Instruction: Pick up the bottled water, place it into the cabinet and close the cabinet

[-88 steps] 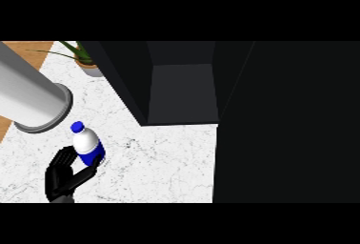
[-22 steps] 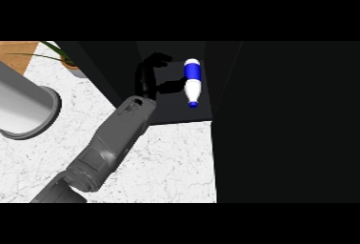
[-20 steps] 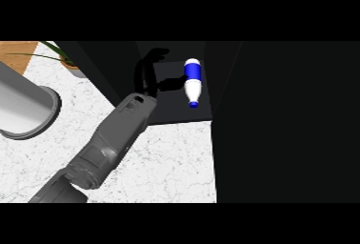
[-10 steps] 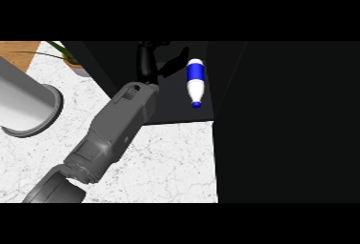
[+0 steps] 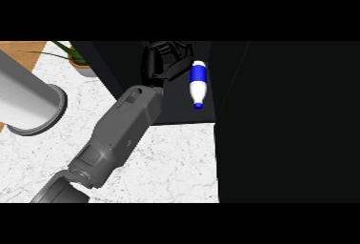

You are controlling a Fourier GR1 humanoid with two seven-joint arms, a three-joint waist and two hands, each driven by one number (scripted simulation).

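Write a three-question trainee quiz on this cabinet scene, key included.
1. True or false: the bottle stands upright on the counter.
2. Which hand reaches into the cabinet? A) the left hand B) the right hand C) both
3. Fill in: in the view, the bottle lies to the ___ of that hand.

Key: 1 false, it lies on its side inside the cabinet; 2 A; 3 right.

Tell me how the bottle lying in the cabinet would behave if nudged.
Lying on its side and round, the bottle would probably roll. Its tapering neck looks apt to slip. The left hand is curled beside it, not gripping.
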